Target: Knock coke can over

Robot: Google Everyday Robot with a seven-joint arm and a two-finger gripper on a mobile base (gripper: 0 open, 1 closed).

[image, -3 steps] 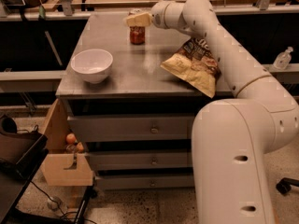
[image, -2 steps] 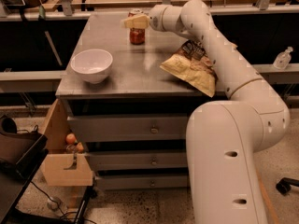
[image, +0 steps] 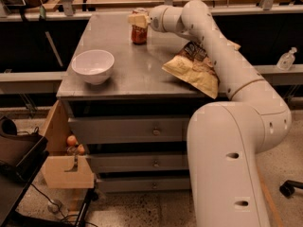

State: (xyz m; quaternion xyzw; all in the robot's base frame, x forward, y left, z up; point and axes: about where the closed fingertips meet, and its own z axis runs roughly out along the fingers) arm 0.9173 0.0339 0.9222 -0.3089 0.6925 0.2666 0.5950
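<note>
Coke can (image: 139,34): upright on the far part of the bench (image: 137,79), near its back edge and a little left of the middle; base flat on the metal top.
Long axis of the can: vertical, top end pointing straight up; no tilt visible.
Hand (image: 138,19): tan-coloured, at the top of the coke can, covering its upper part from the right; red body showing below it.
State of the hand: cannot tell whether released, clenched or grasping.
Arm (image: 222,56): white, reaching from the lower right across the right side of the bench towards the can.
White bowl (image: 93,65): right way up on the near left part of the bench, well apart from the can.
Chip bag (image: 194,70): tan, crumpled, lying on the right part of the bench, partly under the arm, one corner over the front edge.
Drawers (image: 132,131): stacked under the bench top, all closed.
Wooden box (image: 71,171): at the lower left beside the drawers, small round orange things inside.
</note>
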